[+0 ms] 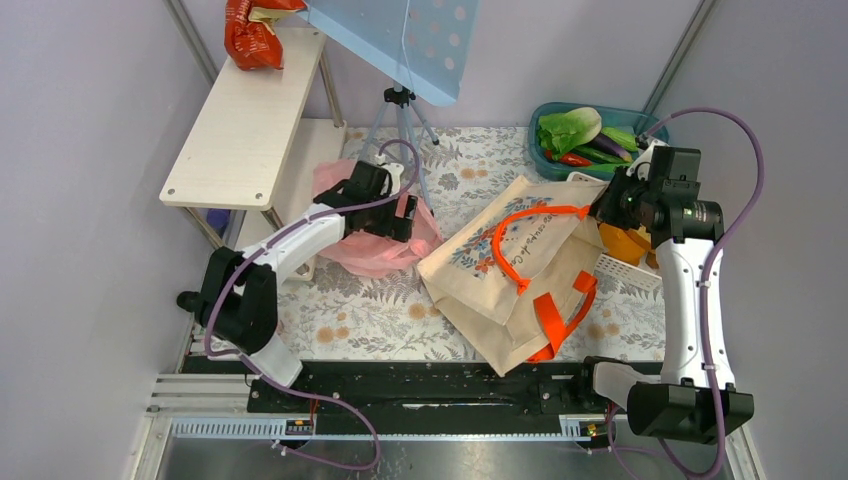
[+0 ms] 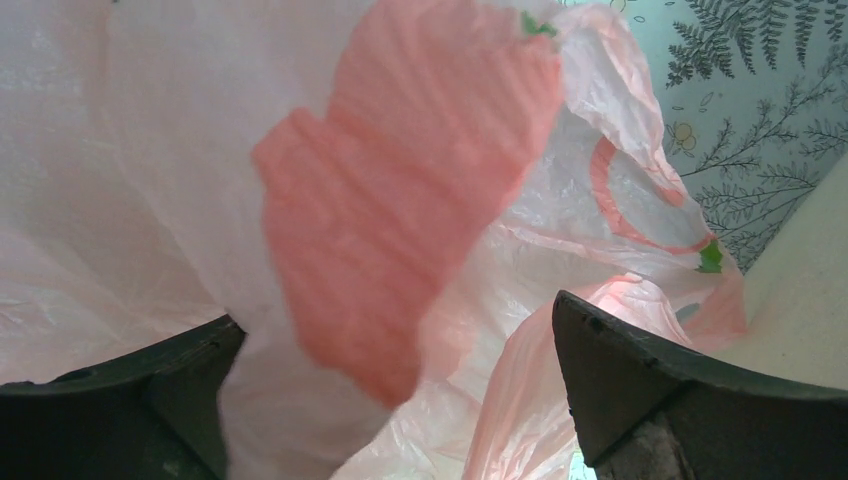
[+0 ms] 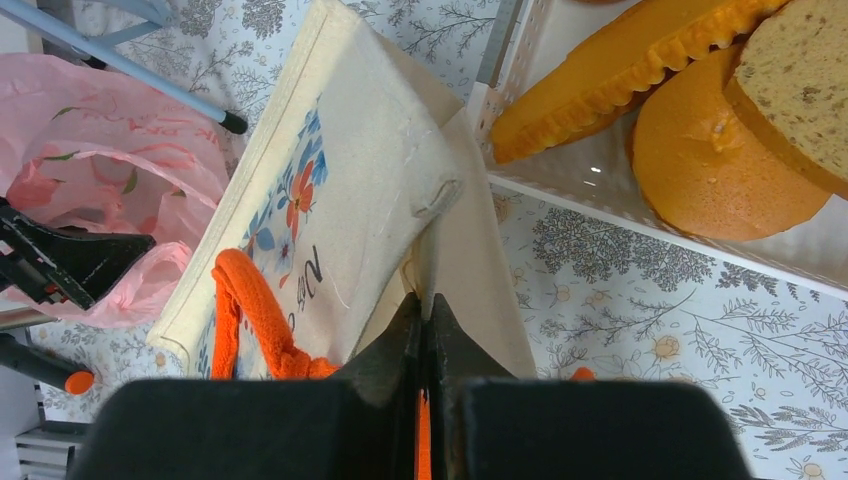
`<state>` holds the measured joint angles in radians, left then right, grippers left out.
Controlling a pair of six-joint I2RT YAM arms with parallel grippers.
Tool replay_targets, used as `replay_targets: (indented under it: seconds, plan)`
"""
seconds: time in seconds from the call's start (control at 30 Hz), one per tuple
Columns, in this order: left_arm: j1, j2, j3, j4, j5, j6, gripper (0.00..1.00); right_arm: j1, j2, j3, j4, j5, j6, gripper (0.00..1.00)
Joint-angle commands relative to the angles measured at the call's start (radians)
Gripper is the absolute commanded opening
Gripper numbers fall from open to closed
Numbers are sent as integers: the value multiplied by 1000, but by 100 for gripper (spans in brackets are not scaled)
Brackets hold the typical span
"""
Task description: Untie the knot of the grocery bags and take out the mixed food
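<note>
Leaf-print table [image 1: 400, 310], crowded at the back

A pink grocery bag lies under the left gripper [image 1: 405, 215]; the beige tote [image 1: 510, 270] beside the right gripper [image 1: 610, 205], teal basket [image 1: 540, 150] beyond, white tray [image 1: 625, 272] below.

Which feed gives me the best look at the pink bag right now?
Top external: it shows the whole pink bag on the table, the open left hand over it. Left wrist is too close, just crinkled pink film filling the frame. Right wrist catches only part of it at the left edge.
</note>
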<state>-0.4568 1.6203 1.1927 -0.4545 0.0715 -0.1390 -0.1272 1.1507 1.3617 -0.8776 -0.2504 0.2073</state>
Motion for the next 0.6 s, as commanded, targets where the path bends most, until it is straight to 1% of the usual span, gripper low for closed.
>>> replay_targets:
  seconds: [0.0,0.1,0.2,0.33,0.47,0.5,0.53,0.57]
  plan:
    - [-23,21,16,7,-106,-4,99,-2,10,37,53,-36,12,0]
    - [-58,43,23,-12,-138,18,99,-3,22,42,55,-24,10,0]
    - [-88,88,33,-39,-198,27,99,-2,31,41,61,-12,13,0]
    - [-95,179,77,-103,-214,-8,99,4,35,41,77,-12,23,0]
    - [-110,233,111,-135,-288,-14,98,13,37,49,81,-10,27,0]
    - [-110,240,115,-135,-290,-15,96,15,35,47,87,-10,29,0]
    - [-109,249,119,-135,-289,-18,92,17,34,44,91,-10,34,0]
    - [-111,256,118,-132,-283,-21,84,19,34,42,97,-10,37,0]
